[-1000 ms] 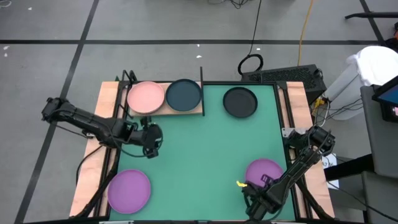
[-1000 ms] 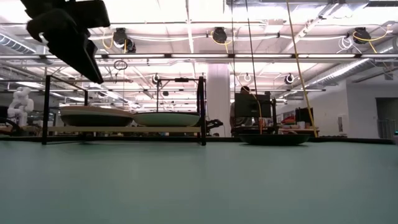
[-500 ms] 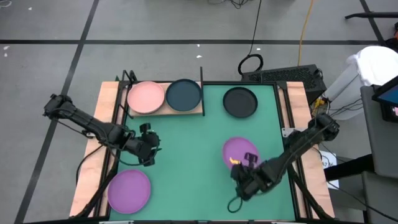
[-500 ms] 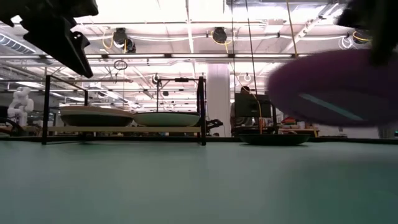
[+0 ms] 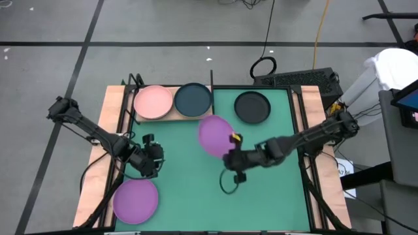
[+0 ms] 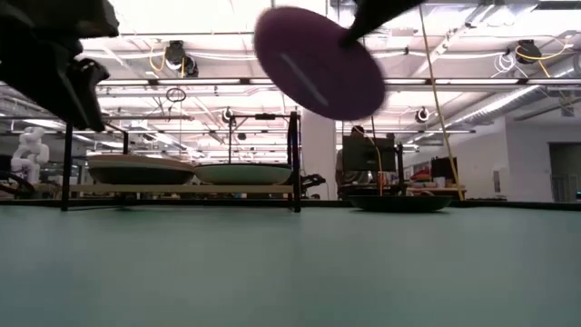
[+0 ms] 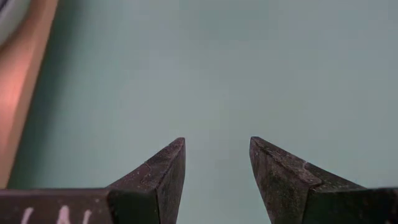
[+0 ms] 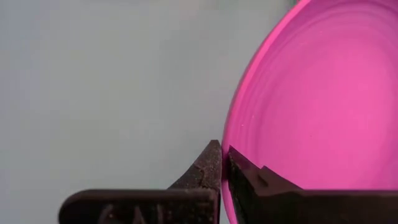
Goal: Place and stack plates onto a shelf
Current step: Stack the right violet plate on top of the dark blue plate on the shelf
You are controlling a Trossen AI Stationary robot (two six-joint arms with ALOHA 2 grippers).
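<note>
Readable text: "A7" and more, partly hidden, on a white sheet at the table's right edge.
Left hand: pale marks on the housing at the picture's edge, cut off; we cannot read them.
Right hand: faint raised characters on the housing, cut off; we cannot read them.
Plates, shelf, counter: we find no labels, brands or numbers.

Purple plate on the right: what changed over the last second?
The right hand, shut on the purple plate, lifted it off the mat and carried it toward the shelf. The left hand, open, drifted toward the other purple plate. Shelf plates and the black plate stayed.
</note>
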